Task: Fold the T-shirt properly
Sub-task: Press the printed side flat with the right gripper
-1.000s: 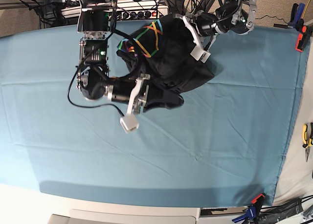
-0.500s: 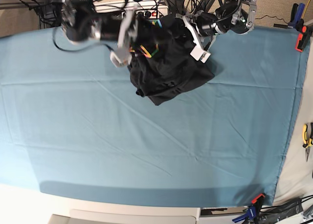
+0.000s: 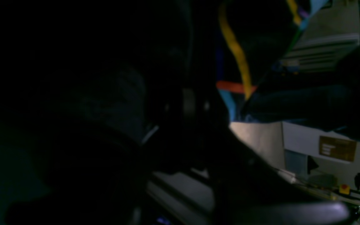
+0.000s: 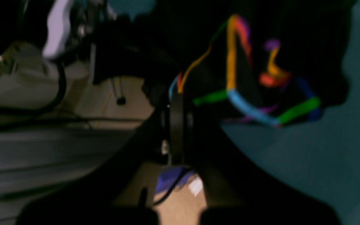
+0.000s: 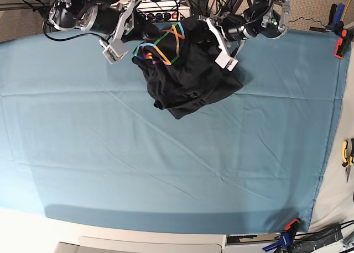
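Observation:
The black T-shirt (image 5: 188, 76) lies bunched at the back middle of the table, with its rainbow line print (image 5: 163, 46) turned up at the left. My right gripper (image 5: 139, 27) is at the back left, shut on nothing just above the shirt's upper left edge. The right wrist view shows dark cloth and the print (image 4: 239, 93) next to the closed fingers (image 4: 177, 125). My left gripper (image 5: 206, 29) is at the shirt's upper right, shut on cloth. In the left wrist view black cloth (image 3: 105, 93) covers most of the picture, and the jaws are barely visible.
The teal table cloth (image 5: 166, 170) covers the table. Clamps hold its right corners (image 5: 343, 40) (image 5: 287, 228). Pliers (image 5: 347, 153) lie off the right edge. A power strip (image 5: 160, 15) and cables sit just behind the shirt.
My right arm swung from mid-table to the back left. The shirt stayed as it lay, with the print turned up. The left arm stayed put.

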Robot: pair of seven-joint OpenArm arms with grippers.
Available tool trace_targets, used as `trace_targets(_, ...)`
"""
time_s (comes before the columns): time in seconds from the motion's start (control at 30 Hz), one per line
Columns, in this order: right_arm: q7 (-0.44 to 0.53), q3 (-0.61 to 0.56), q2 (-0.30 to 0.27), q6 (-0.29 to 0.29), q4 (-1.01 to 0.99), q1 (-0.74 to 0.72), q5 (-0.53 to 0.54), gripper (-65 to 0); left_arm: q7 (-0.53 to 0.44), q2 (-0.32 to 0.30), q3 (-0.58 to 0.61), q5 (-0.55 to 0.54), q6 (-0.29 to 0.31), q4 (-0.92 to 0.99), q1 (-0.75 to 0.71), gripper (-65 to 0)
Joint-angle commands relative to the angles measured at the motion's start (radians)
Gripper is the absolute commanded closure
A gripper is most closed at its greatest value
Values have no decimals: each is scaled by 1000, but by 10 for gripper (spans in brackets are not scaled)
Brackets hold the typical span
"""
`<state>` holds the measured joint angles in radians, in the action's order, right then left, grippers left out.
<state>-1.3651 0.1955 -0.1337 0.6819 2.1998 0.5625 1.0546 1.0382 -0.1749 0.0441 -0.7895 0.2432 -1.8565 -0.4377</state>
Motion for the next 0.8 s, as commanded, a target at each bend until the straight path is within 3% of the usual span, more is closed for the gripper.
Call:
trace_targets(0.0, 26, 2, 10, 5, 17, -11, 19, 0, 37, -8, 0, 56, -14, 0, -11, -49)
trace_targets(0.1, 56, 2, 57, 0, 6, -54, -39, 0, 38, -8, 0, 56, -14, 0, -11, -49)
trace_targets(0.27, 53, 2, 119, -7, -106, -120, -43, 0, 38, -8, 0, 57, -14, 0, -11, -49)
trace_targets(0.57, 50, 3, 120, -20, -417, -253, -74, 0, 38, -8, 0, 56, -14, 0, -11, -49)
trace_targets(0.77, 48, 3, 119, -31, -439, -322, -175, 0, 38, -8, 0, 57, -14, 0, -11, -49)
